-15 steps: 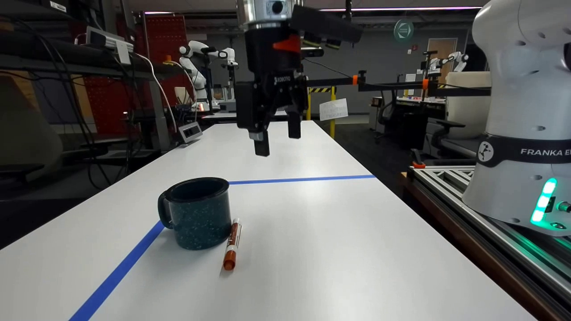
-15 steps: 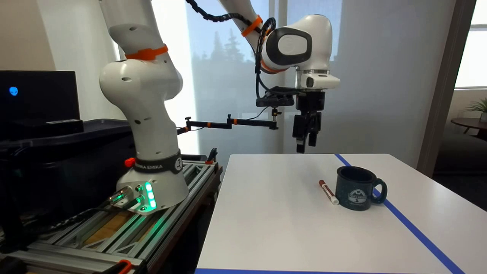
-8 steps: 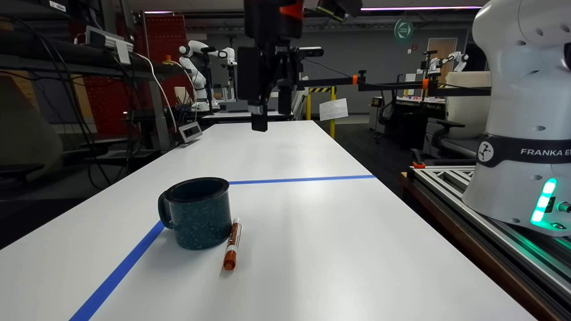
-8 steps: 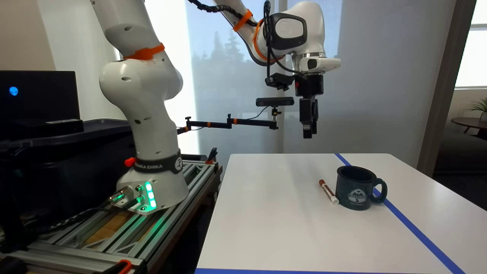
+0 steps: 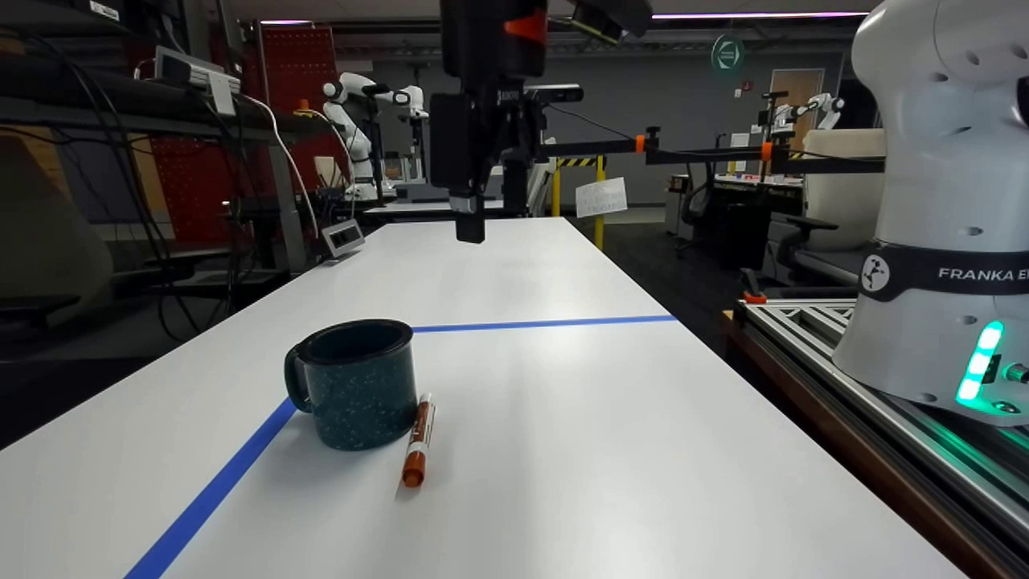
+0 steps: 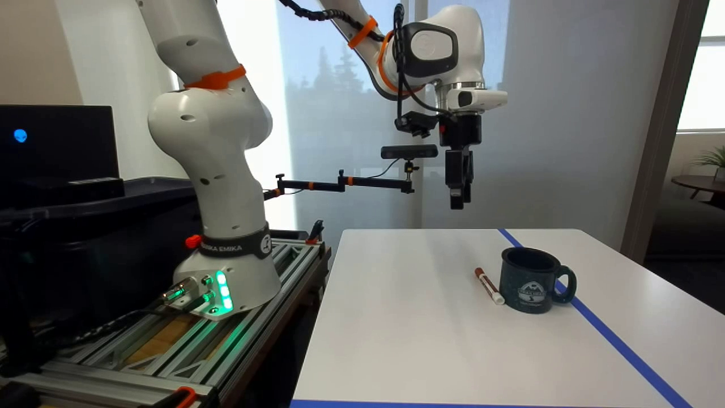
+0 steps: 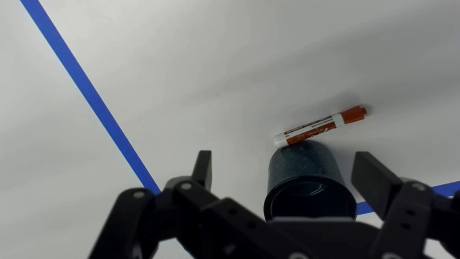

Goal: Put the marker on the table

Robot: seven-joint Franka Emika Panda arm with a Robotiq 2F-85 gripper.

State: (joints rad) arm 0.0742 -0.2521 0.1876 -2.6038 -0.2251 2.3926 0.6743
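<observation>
The marker [image 5: 418, 442] is a red-orange and white pen lying flat on the white table [image 5: 611, 450]. It also shows in an exterior view [image 6: 489, 286] and in the wrist view [image 7: 316, 127]. Its white end lies close beside the dark teal mug; I cannot tell if they touch. My gripper [image 7: 289, 172] is open, with nothing between its fingertips. It points down, well above the table, and shows in both exterior views [image 5: 492, 215] [image 6: 461, 201]. In the wrist view the mug appears between the fingers, but far below them.
The dark teal mug [image 5: 362, 394] stands upright, its handle away from the marker; it also shows in an exterior view [image 6: 529, 283] and the wrist view [image 7: 305, 162]. Blue tape [image 6: 617, 340] lines the table. The robot base [image 6: 238, 283] stands on a bench beside it.
My gripper has risen and turned a little about its vertical axis, then sunk slightly in the last half second. The marker and the mug have not moved.
</observation>
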